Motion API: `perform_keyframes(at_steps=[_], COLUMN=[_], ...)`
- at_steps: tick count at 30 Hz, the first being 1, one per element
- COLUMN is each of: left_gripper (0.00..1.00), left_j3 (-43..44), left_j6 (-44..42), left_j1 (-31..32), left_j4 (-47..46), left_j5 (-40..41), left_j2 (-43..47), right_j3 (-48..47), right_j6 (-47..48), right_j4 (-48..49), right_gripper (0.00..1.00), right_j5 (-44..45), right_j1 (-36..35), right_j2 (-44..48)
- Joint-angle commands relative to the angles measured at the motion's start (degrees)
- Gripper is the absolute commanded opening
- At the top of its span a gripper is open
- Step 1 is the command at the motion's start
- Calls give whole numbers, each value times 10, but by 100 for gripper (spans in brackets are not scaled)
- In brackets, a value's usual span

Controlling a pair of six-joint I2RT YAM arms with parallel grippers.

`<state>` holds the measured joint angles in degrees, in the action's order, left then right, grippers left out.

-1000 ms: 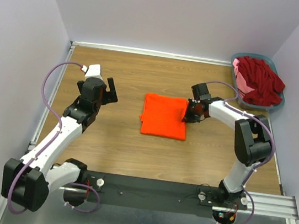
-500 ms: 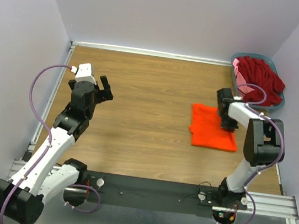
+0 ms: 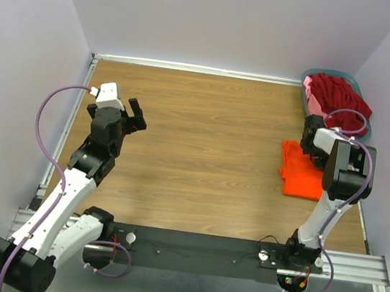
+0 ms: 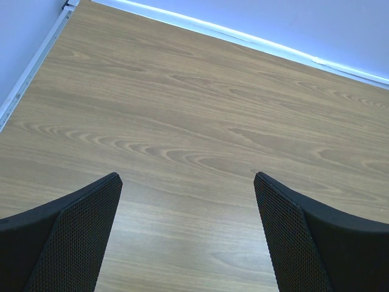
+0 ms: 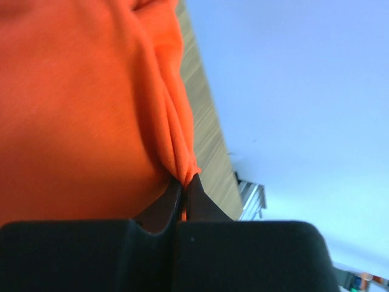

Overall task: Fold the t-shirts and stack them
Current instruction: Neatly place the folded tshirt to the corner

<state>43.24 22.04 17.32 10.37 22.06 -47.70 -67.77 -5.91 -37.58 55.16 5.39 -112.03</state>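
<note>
The folded orange t-shirt [image 3: 300, 174] lies at the table's right edge, in front of the basket. My right gripper [image 3: 315, 151] is shut on a pinched edge of it; the right wrist view shows the orange fabric [image 5: 91, 91] bunched between the closed jaws [image 5: 183, 182]. A dark red t-shirt [image 3: 343, 101] and a pink one [image 3: 316, 103] are heaped in the grey-blue basket [image 3: 365, 134] at the far right. My left gripper [image 3: 135, 114] is open and empty over bare wood at the left; its fingers [image 4: 79, 225] stand wide apart.
Purple walls close in the table on the left, back and right. A white rail [image 3: 78, 100] runs along the left edge. The black mounting bar [image 3: 195, 246] with both arm bases spans the near edge.
My right gripper has dragged the folded orange t-shirt from the table's middle to the right edge beside the basket. My left arm has drawn back slightly to the left, still open.
</note>
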Motion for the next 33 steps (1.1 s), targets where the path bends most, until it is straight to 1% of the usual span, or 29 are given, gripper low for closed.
perform_keyframes(at_steps=[1, 5, 7, 10, 14, 15, 17, 18, 19, 21, 23, 24, 26, 27, 28, 29, 30, 31, 32, 33], left_gripper=[98, 98, 98, 98, 98, 98, 98, 98, 98, 98, 98, 98, 98, 98, 99, 99, 99, 99, 99, 99], left_j3=[-8, -9, -9, -9, -8, -8, -8, -8, -7, -6, -4, 4, 16, 33, 43, 55, 78, 90, 104, 130], left_j6=[-3, -2, -3, -2, -3, -3, -2, -2, -2, 2, 7, 8, 12, 13, 15, 16, 11, 11, 10, 9], left_j1=[3, 3, 3, 3, 3, 3, 3, 3, 3, 3, 3, 3, 3, 3, 3, 3, 3, 3, 3, 3], left_j4=[-9, -7, -7, -8, -9, -9, -9, -8, -9, -7, 0, 3, 16, 36, 49, 63, 91, 105, 138, 155], left_j5=[30, 35, 36, 37, 33, 31, 28, 26, 25, 23, 16, 11, -1, -4, -4, -2, 1, 8, 24, 31], left_j2=[0, -8, -12, -17, -23, -22, -25, -25, -24, -24, -22, -20, -12, -8, -4, 7, 13, 20, 32, 38], right_j3=[-50, -83, -90, -97, -96, -95, -89, -88, -86, -86, -87, -90, -90, -90, -91, -91, -87, -87, -77, -72], right_j6=[42, 55, 54, 55, 43, 42, 30, 27, 21, 17, 9, 0, -23, -35, -53, -61, -71, -78, -85, -89], right_j4=[29, 43, 44, 45, 45, 45, 45, 45, 46, 44, 41, 28, 15, -1, -10, -18, -29, -33, -35, -36], right_gripper=[1, 1, 1, 1, 10, 31, 50, 66, 72, 80, 82, 83, 84, 90, 92, 94, 97, 100, 100, 100], right_j5=[72, 72, 82, 70, 88, 84, 78, 75, 71, 69, 57, 44, 6, -8, -48, -73, -92, -114, -153, -171], right_j1=[20, 55, 67, 81, 81, 81, 81, 81, 81, 81, 81, 81, 81, 81, 81, 81, 81, 81, 81, 81], right_j2=[-23, -38, -41, -46, -58, -57, -44, -38, -31, -7, 21, 54, 98, 120, 174, 202, 269, 269, 341, 375])
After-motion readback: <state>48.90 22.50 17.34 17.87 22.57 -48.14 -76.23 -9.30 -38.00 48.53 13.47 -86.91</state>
